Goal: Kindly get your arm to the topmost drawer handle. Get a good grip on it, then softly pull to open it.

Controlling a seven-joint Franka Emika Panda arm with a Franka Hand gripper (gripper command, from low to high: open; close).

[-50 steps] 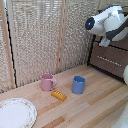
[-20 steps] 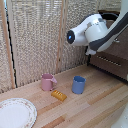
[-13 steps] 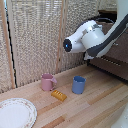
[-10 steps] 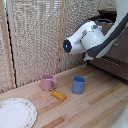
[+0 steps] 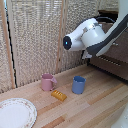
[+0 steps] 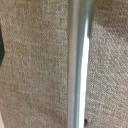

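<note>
The blue cup (image 5: 78,84) stands upright on the light wooden table (image 5: 97,107) and serves as the fixed mark here. Just beside it, toward the exterior view's left, a pink mug (image 5: 48,82) stands upright. A small yellow ridged block (image 5: 59,95) lies on the boards in front of the gap between the two, touching neither. Well apart from the cup, at the near corner on the exterior view's left, sits a white plate with a patterned rim (image 5: 15,113). Behind the cup rises a tan woven screen (image 5: 35,40). Above the cup and toward the exterior view's right hangs the arm (image 5: 90,36), its glossy white body lying roughly level, with the blue round mark (image 5: 66,42) on the end that faces the screen. Behind the arm, beyond the cup toward the exterior view's right, stands the dark brown drawer cabinet (image 5: 116,64). The arm's bulk covers part of the cabinet's upper front, and the picture is blurred there, but the topmost drawer handle can be made out as something light on that front, though its exact place there cannot be told. The gripper is hidden behind the arm's body in the exterior view. How far its fingers are spread, or whether they hold anything, cannot be told. The wrist view shows only a straight silvery bar (image 6: 79,64) running across coarse tan weave (image 6: 35,75), seen very close.
</note>
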